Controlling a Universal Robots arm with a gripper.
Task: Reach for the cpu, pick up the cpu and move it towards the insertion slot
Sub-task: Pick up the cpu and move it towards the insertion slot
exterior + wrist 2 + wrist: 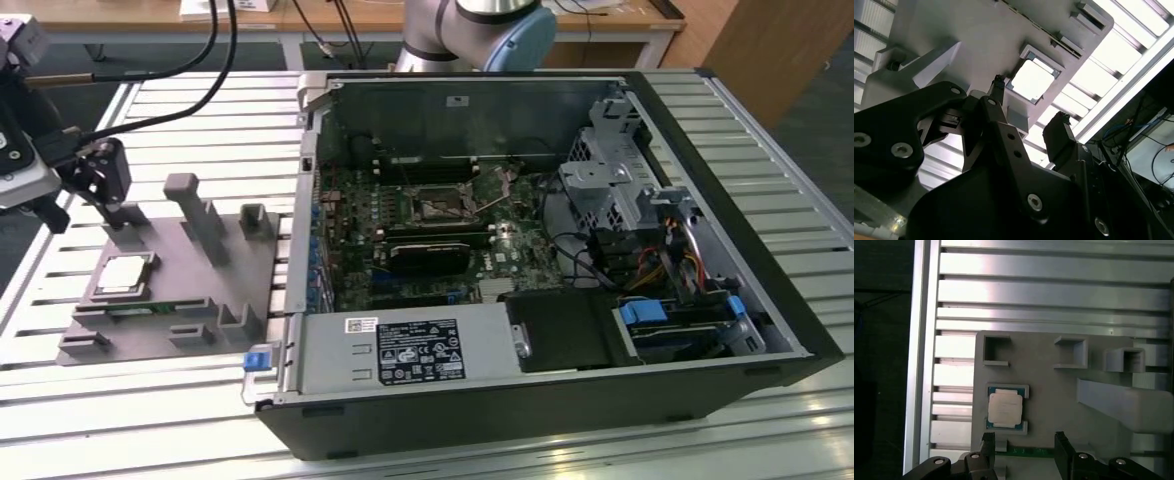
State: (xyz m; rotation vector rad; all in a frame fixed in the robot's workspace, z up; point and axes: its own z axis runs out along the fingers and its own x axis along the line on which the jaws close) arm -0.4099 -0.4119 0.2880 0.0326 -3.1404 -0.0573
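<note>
The gripper [1029,98] is hovering near the cpu [1031,79]; its fingers [1060,132] are standing apart. The cpu is lying in a grey tray [979,35].

A head-count across the tabletop [774,110]: nearly everything comes singly.
From where I stand there is one cpu [1004,408], one grey fixture plate [167,265] carrying three small square brackets [996,350], one open computer case [534,400], one insertion slot [437,206], one long black card [424,255], one robot arm [474,30], and one gripper [1024,446] with two fingers [1062,455].
</note>
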